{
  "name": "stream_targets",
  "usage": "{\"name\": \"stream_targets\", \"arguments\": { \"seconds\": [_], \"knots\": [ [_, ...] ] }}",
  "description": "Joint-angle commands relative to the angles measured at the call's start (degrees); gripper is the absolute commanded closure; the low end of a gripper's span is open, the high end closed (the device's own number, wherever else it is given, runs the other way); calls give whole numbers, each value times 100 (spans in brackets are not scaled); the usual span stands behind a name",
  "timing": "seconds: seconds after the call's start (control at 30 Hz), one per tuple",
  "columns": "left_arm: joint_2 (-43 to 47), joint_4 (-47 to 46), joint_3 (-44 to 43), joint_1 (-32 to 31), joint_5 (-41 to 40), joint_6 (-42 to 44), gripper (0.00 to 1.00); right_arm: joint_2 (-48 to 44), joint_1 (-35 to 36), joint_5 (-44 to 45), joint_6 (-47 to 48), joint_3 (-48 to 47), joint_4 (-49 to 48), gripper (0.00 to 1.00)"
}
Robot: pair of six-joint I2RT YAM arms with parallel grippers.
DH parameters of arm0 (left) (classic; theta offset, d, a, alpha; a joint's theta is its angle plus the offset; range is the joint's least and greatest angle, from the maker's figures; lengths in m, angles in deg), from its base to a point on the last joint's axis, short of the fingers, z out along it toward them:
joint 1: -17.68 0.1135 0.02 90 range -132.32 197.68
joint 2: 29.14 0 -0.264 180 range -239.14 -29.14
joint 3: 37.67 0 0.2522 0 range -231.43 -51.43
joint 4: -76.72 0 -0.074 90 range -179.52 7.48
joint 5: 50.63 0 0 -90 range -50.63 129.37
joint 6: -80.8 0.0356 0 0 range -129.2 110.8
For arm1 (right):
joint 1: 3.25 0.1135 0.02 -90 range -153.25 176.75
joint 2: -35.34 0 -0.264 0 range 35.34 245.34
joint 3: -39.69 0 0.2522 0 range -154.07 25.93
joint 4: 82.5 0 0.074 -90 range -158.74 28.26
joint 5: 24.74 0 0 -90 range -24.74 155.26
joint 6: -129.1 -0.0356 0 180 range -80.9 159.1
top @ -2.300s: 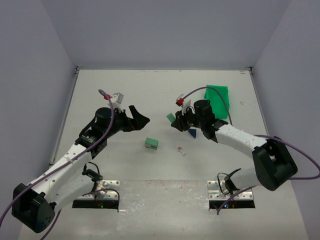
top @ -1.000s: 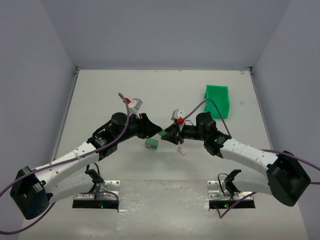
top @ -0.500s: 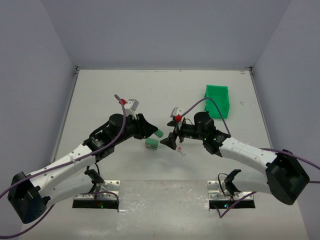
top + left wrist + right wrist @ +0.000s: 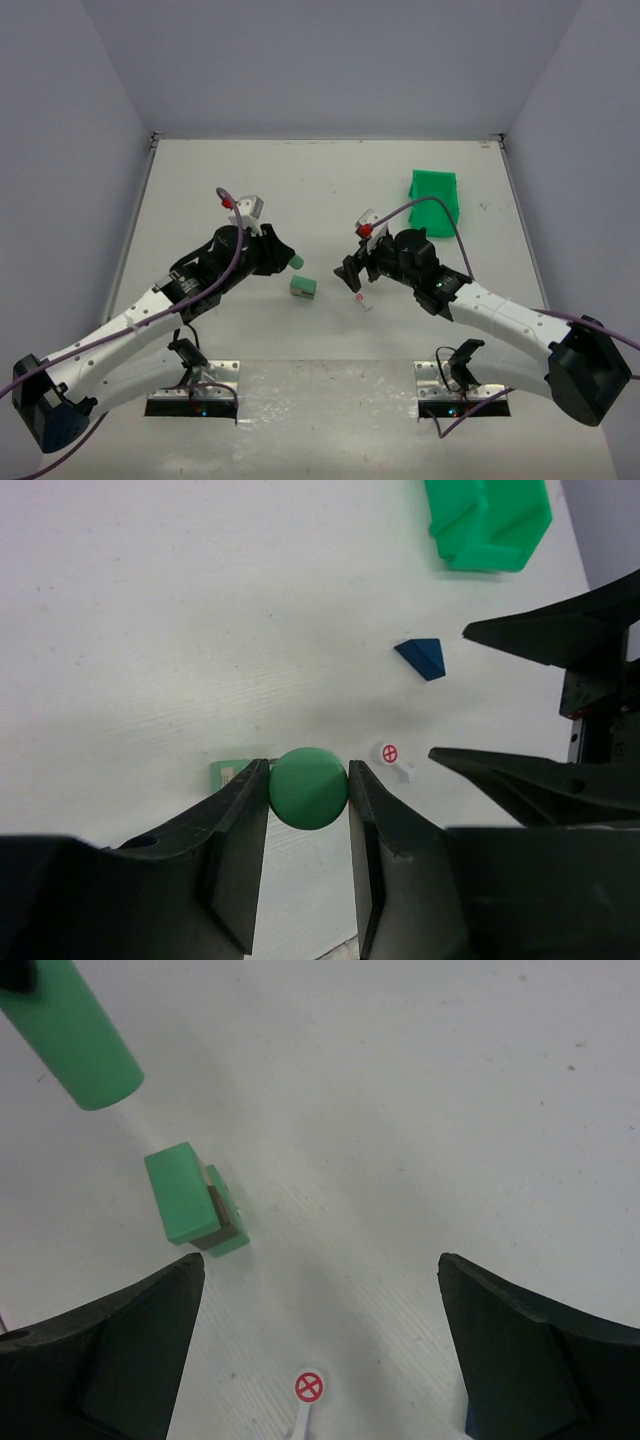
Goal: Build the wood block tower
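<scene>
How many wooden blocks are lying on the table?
2: a green block near the middle, possibly two pieces together, and a blue wedge by the right arm. A third, a green cylinder, sits in the left jaws.

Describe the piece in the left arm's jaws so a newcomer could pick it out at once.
Find the bright green bin at the far right of the table, then look left to the left gripper at mid-table. Its jaws clamp a light green cylinder. Unlike the square-edged green blocks lying just beside it, it is round and held off the surface.
</scene>
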Motion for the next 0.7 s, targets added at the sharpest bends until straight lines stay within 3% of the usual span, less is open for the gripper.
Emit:
{"name": "stream_targets", "arguments": {
  "seconds": [0.0, 0.23, 0.47, 0.67],
  "knots": [
    [-115, 149, -266, -103, -213, 158, 100, -86, 3, 1183, -364, -40, 135, 1],
    [-407, 167, -329, -402, -505, 185, 100, -241, -6, 1710, -481, 35, 205, 1],
    [-953, 431, -710, -1414, -1851, 58, 100, -424, -14, 2152, -507, 153, 267, 1],
    [-1497, 782, -1013, -1773, -2445, -55, 100, -507, -31, 2240, -506, 257, 251, 1]
  ]
}}
